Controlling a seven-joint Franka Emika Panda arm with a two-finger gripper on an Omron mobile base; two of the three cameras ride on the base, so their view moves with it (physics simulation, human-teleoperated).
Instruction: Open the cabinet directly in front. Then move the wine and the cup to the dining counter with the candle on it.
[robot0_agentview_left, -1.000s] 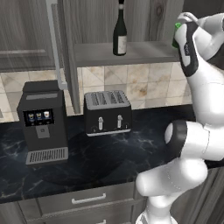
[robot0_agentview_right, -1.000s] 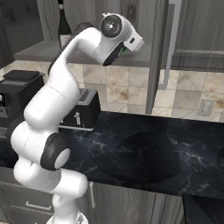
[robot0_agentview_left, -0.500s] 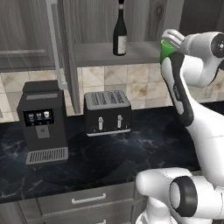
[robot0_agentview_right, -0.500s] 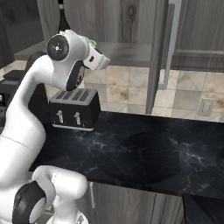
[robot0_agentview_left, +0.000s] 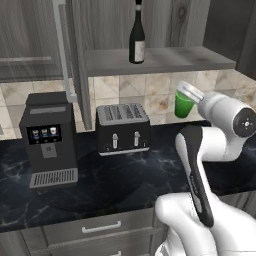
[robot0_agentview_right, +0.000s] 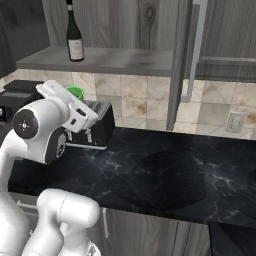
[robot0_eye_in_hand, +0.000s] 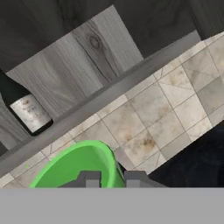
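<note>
- Gripper (robot0_eye_in_hand: 109, 178) clamped on the rim of the cup (robot0_agentview_left: 184, 104), held in the air above the black counter (robot0_agentview_left: 125, 180).
- Wine (robot0_agentview_left: 137, 36) upright on the open cabinet's shelf (robot0_agentview_left: 160, 59), at the cup's ten o'clock.
- Toaster (robot0_agentview_left: 122, 128) at the cup's eight o'clock.

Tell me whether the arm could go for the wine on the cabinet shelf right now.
Probably not yet. The gripper has its jaws shut on the green cup, below the shelf. The wine stands upright in the open cabinet with nothing in front of it, so the way looks free once the cup is set down.

Wine (robot0_eye_in_hand: 27, 111) neck beyond frame edge; cup (robot0_eye_in_hand: 76, 168) base cut off
</note>
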